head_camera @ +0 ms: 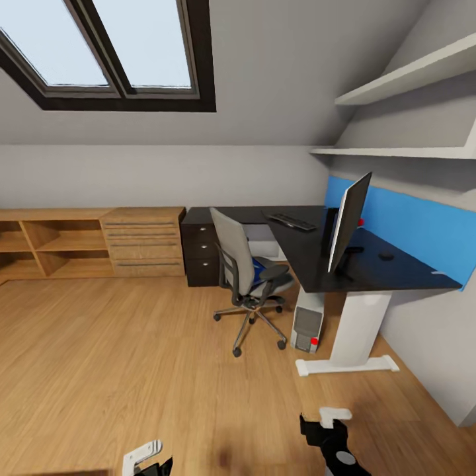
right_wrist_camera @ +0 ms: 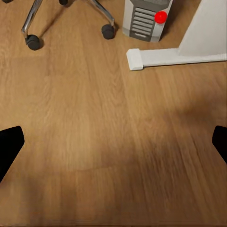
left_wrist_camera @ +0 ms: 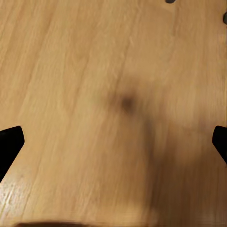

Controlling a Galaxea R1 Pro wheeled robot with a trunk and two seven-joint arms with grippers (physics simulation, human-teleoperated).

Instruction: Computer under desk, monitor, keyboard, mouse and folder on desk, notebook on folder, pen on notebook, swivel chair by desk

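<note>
Facing desk across open floor

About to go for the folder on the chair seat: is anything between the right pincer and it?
Mostly open wooden floor lies between the right pincer and the swivel chair. The folder sits on the seat behind the near black armrest, which partly hides it, so reach over or around that. The desk edge stands close beside the chair.

No words, numbers or brand names can be read anywhere. The computer has just a plain red dot on its front, no letters.
</note>
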